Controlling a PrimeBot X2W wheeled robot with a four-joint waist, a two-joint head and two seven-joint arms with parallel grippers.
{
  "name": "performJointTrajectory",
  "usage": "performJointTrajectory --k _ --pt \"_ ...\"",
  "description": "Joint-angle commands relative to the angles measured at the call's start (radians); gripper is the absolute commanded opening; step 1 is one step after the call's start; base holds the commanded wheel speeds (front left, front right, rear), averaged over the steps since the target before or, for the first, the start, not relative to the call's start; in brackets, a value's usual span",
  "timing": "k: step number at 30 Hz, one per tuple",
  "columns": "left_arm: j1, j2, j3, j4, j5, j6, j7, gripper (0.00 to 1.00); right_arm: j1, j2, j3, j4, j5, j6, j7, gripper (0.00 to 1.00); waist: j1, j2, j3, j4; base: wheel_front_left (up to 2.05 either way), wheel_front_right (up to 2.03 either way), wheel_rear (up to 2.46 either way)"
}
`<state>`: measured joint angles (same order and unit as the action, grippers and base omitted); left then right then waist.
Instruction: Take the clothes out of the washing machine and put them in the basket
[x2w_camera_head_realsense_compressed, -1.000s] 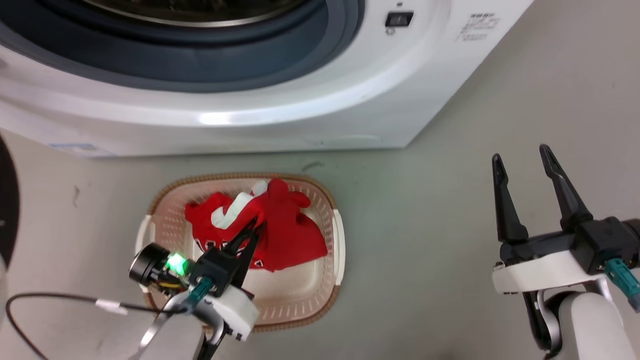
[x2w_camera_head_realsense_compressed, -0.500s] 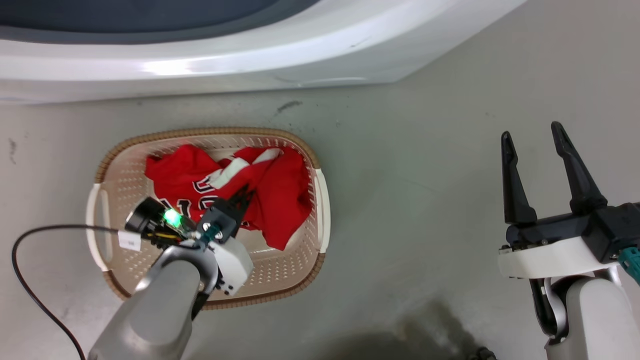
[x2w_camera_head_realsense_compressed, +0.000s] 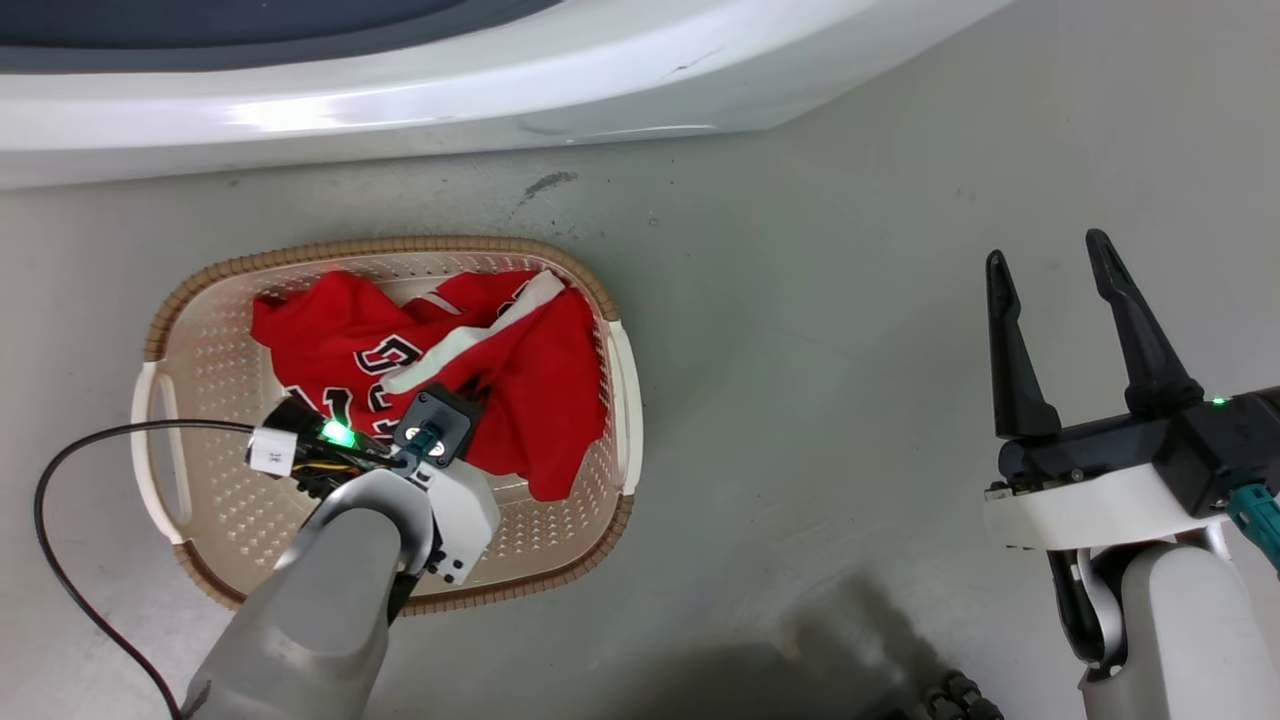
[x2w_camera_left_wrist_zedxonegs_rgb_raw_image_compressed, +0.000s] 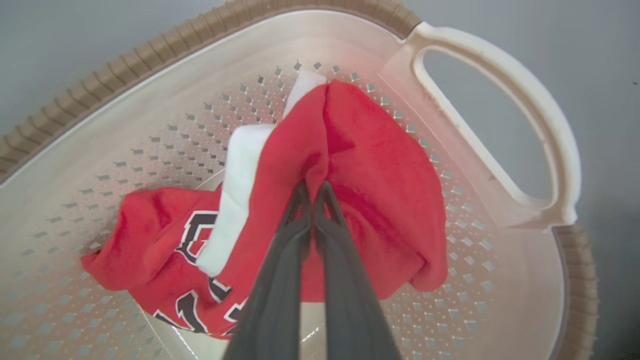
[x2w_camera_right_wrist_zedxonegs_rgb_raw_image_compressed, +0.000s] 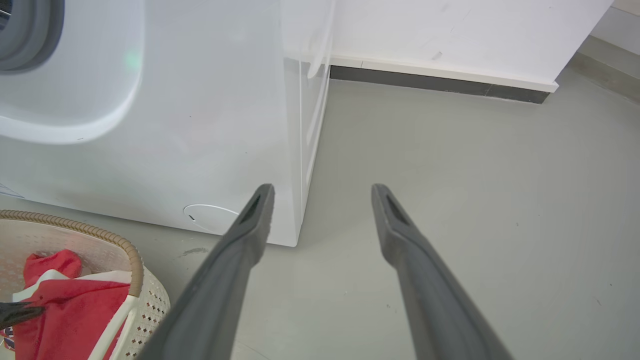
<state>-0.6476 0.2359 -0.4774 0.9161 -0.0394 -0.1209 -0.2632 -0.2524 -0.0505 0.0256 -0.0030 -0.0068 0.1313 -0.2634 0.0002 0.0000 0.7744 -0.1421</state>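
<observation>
We're at the drop-off step. The left gripper (x2w_camera_left_wrist_zedxonegs_rgb_raw_image_compressed: 313, 189) is down inside the basket (x2w_camera_left_wrist_zedxonegs_rgb_raw_image_compressed: 150, 115), fingers pressed together on a raised fold of the red jersey (x2w_camera_left_wrist_zedxonegs_rgb_raw_image_compressed: 385, 200). The jersey is in the basket, bunched across the middle and toward one side handle. Most of it rests on the perforated bottom, and only the pinched fold peaks up. In the head view nothing hangs over the rim, as far as we can see. The basket sits on the floor (x2w_camera_head_realsense_compressed: 800, 350) near the front of the washing machine (x2w_camera_head_realsense_compressed: 450, 90), with a gap between them. The right gripper (x2w_camera_head_realsense_compressed: 1046, 250) hangs off to the right, well apart from the basket, fingers spread and holding nothing.

We judge the carry done and the release not yet made. The next move calls for spreading the left fingers so the fold drops, then lifting straight up clear of the rim. Soft cloth may snag on a fingertip and get dragged out, so we'd open wide before rising. The drum is out of view, so we can't tell if more clothes are inside.
</observation>
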Motion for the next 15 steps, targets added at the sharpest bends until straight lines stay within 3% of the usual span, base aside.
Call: performJointTrajectory --k 1,15 --pt "-0.015 -0.005 0.003 0.003 -0.003 0.007 -0.002 1.00 -0.016 0.001 -0.002 0.001 0.002 -0.001 -0.002 1.00 -0.0002 0.0000 -0.007 0.006 0.00 0.00 0.00" --pt "0.143 -0.017 0.047 -0.199 -0.054 0.020 -0.002 1.00 0.032 0.000 -0.049 0.041 -0.026 -0.001 -0.002 1.00 -0.0002 0.0000 -0.230 0.071 0.00 0.00 0.00"
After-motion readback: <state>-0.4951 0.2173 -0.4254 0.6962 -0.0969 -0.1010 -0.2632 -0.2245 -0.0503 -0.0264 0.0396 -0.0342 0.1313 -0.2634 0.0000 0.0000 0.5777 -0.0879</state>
